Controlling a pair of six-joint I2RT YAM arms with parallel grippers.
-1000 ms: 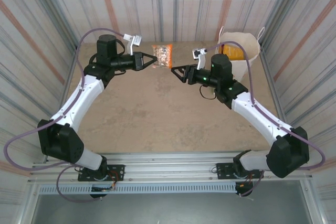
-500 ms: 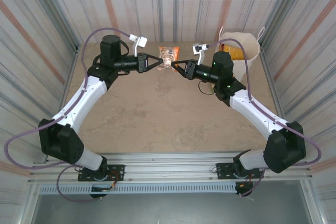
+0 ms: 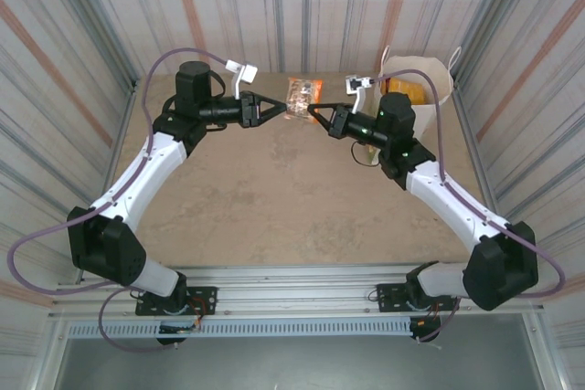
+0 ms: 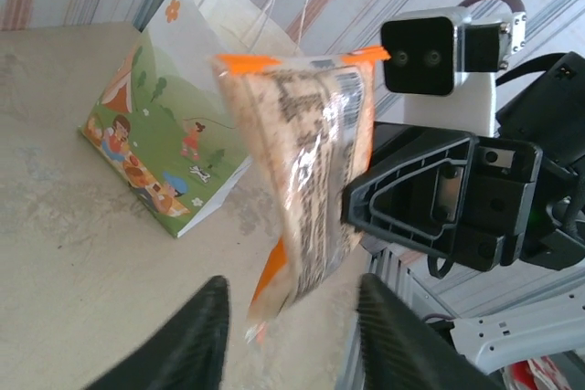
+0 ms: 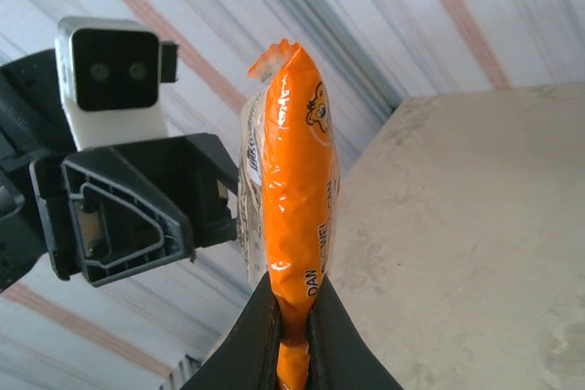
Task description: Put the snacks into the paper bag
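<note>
The right claw [image 5: 292,303] is pinching the orange packet [image 5: 297,180] by its sealed edge, holding it aloft left of the paper bag [image 3: 441,89]; the left claw [image 3: 280,106] is gaping open. It's looking light, floppy, slick, so gripping the seam seems wisest.

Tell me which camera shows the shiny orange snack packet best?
Left wrist view: the shiny orange snack packet shows its broad printed face. Right wrist view sees it edge-on, pinched by the right gripper; top view shows it small.
</note>
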